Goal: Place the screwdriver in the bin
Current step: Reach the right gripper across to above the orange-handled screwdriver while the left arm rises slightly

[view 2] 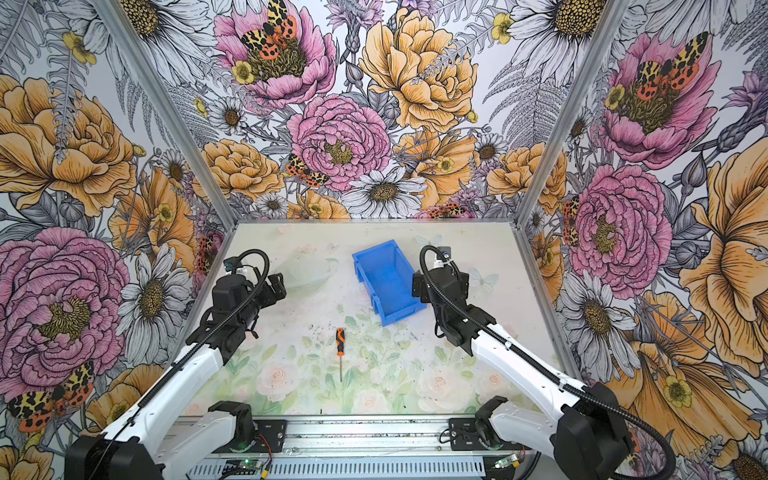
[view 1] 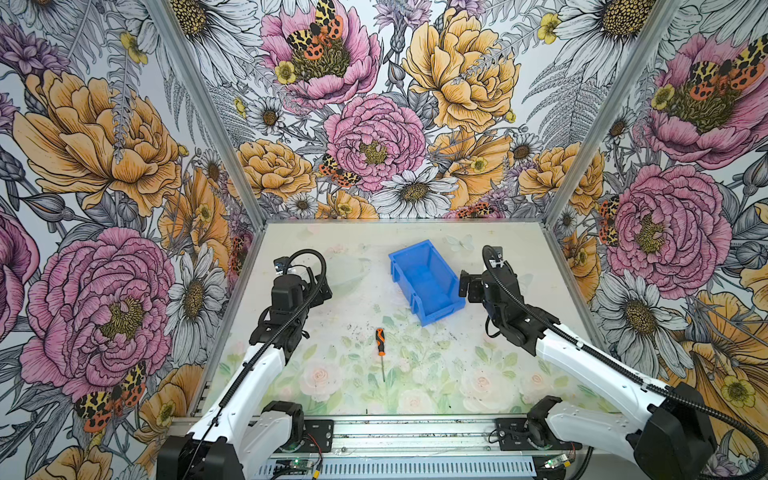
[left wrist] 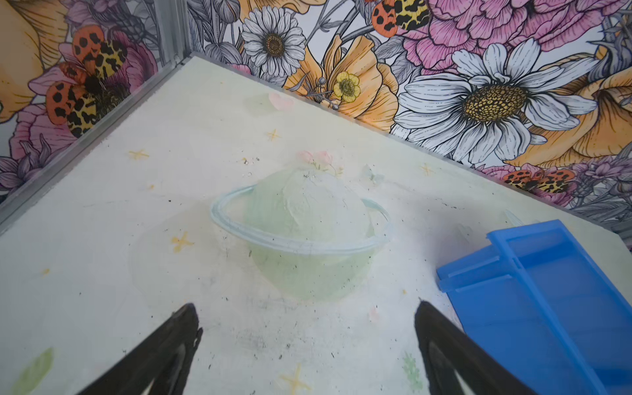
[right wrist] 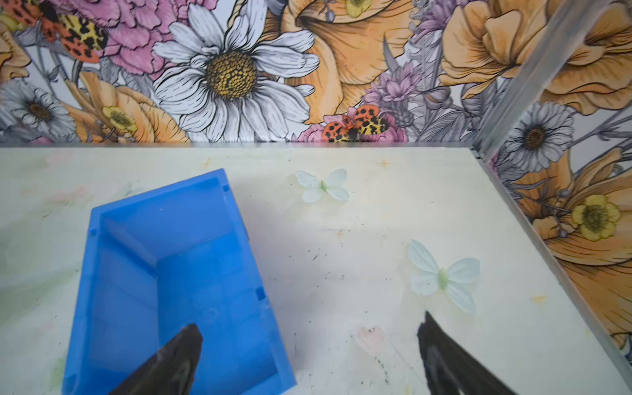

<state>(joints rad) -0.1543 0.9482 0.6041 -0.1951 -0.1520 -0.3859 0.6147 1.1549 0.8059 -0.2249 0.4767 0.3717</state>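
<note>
The screwdriver [view 1: 380, 344] [view 2: 340, 344] lies flat on the table's middle front. Its orange-and-black handle points toward the back and its thin shaft toward the front edge. No gripper touches it, and neither wrist view shows it. The blue bin [view 1: 428, 278] [view 2: 388, 282] stands empty behind it, turned at an angle. My left gripper [view 1: 322, 286] [left wrist: 306, 305] hangs open, left of the bin [left wrist: 547, 290], with nothing between its fingers. My right gripper [view 1: 469, 286] [right wrist: 310, 320] is open and empty at the right wall of the bin [right wrist: 191, 266], one finger over its inside.
Flowered enclosure walls [view 1: 374, 124] close in the table at the back and both sides. A metal rail [view 1: 415, 432] with the arm bases runs along the front edge. The table mat [view 1: 415, 374] carries printed flowers, butterflies and a planet.
</note>
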